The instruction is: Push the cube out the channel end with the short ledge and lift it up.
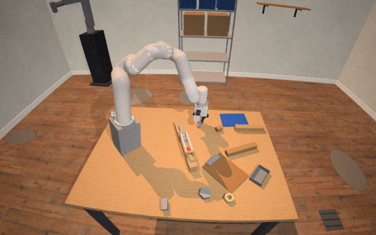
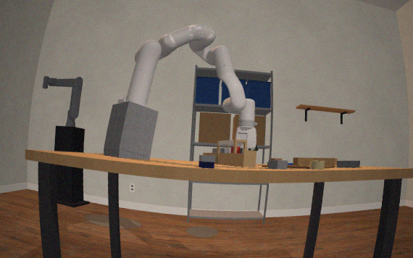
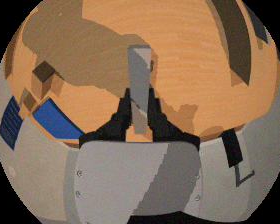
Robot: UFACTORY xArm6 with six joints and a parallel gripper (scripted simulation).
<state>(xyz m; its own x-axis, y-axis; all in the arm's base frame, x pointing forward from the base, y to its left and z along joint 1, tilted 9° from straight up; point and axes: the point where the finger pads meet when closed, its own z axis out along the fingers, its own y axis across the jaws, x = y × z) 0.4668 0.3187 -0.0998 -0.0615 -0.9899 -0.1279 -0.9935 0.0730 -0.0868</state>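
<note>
A wooden table (image 1: 118, 185) stands on a plank floor, with a long narrow channel (image 1: 181, 140) lying near its middle. The red cube (image 1: 188, 148) sits inside the channel, toward the end nearer the table's front edge. Just past the channel's far end and a little to its right, the gripper (image 1: 200, 123) points down with its fingers pinched on a slim grey stick (image 3: 139, 83) that extends beyond the fingertips.

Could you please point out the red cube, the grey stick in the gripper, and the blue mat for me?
red cube (image 1: 188, 148): top view, its upper face inside the channel.
grey stick (image 3: 139, 76): wrist view, mid-shaft above the fingers.
blue mat (image 1: 233, 119): top view, centre of its flat surface.
</note>
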